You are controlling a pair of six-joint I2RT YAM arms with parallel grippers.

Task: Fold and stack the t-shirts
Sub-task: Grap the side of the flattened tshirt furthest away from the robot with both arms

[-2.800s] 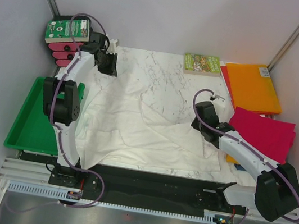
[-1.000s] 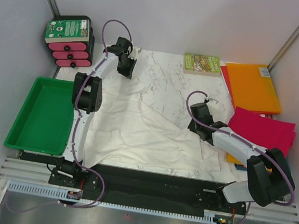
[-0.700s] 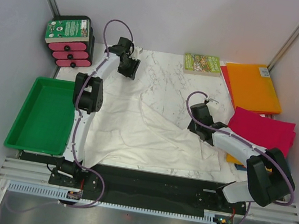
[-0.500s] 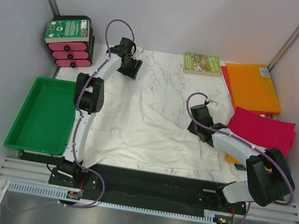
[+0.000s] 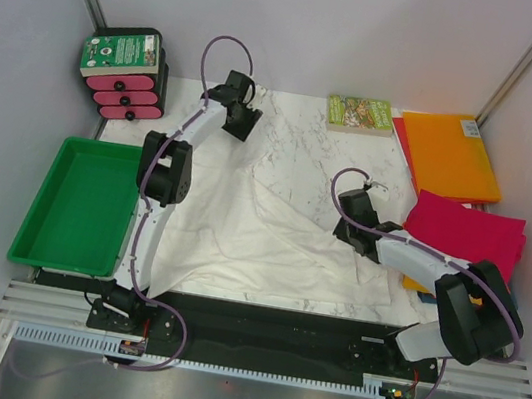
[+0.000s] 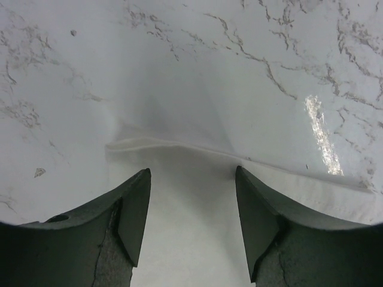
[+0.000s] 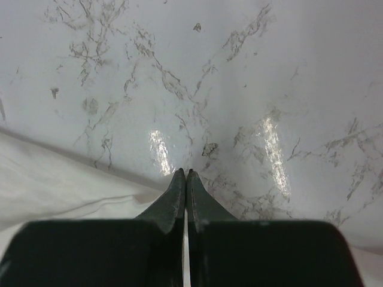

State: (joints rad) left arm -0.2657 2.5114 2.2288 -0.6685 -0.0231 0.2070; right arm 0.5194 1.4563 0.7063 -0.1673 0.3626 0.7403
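Observation:
The white t-shirt (image 5: 241,226) lies spread and wrinkled over the left and middle of the marble table (image 5: 297,134). My left gripper (image 5: 241,120) hovers open over its far-left corner. In the left wrist view the hem (image 6: 179,146) crosses just ahead of the open left gripper (image 6: 191,170), which holds nothing. My right gripper (image 5: 343,234) is shut at the shirt's right edge. The right wrist view shows it (image 7: 186,172) closed on the white cloth (image 7: 54,179), with a thin white strip between the jaws. Folded orange (image 5: 450,153) and magenta (image 5: 468,237) t-shirts lie at the right.
A small green-covered book (image 5: 359,114) lies at the far edge beside the orange shirt. A green tray (image 5: 78,205) sits off the table's left side. A black box with pink inserts (image 5: 122,71) stands at the far left. A sliver of blue (image 5: 426,297) shows under the right arm.
My left gripper has opened, come down toward the shirt's far-left corner and moved right along the far edge. The right arm has moved down.

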